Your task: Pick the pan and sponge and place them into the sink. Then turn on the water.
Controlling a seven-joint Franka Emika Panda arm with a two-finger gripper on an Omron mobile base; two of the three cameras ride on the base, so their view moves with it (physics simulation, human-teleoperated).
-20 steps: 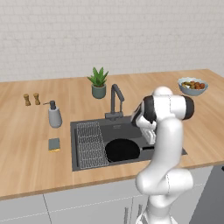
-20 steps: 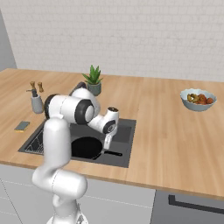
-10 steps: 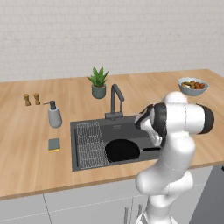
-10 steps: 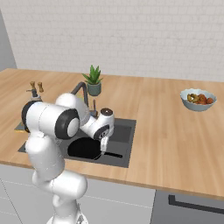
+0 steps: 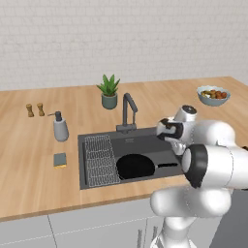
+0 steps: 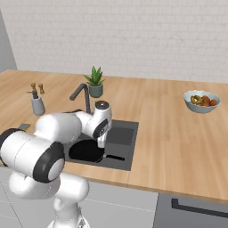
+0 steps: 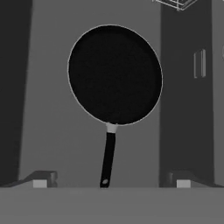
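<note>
While the frying pan [image 7: 114, 74] is lying flat in the sink [image 5: 145, 140], I'm hovering the gripper [image 7: 109, 181] with fingers spread, holding nothing; the sponge [image 5: 59, 160] is sitting on the counter, and I'm risking clipping the faucet [image 5: 128, 111] swinging over.

Items you could not see in full:

- Sink [image 6: 127, 133]: in the right base view the arm covered its left half, rack included.
- Sponge [image 6: 24, 127]: only a sliver showed beside the arm there.
- Wire rack [image 7: 175, 3]: cut off by the top edge of the hand view.
- Fruit bowl [image 5: 213, 95]: contents too small for you to name.
- Two small shakers [image 5: 35, 110]: too small to tell apart.
</note>
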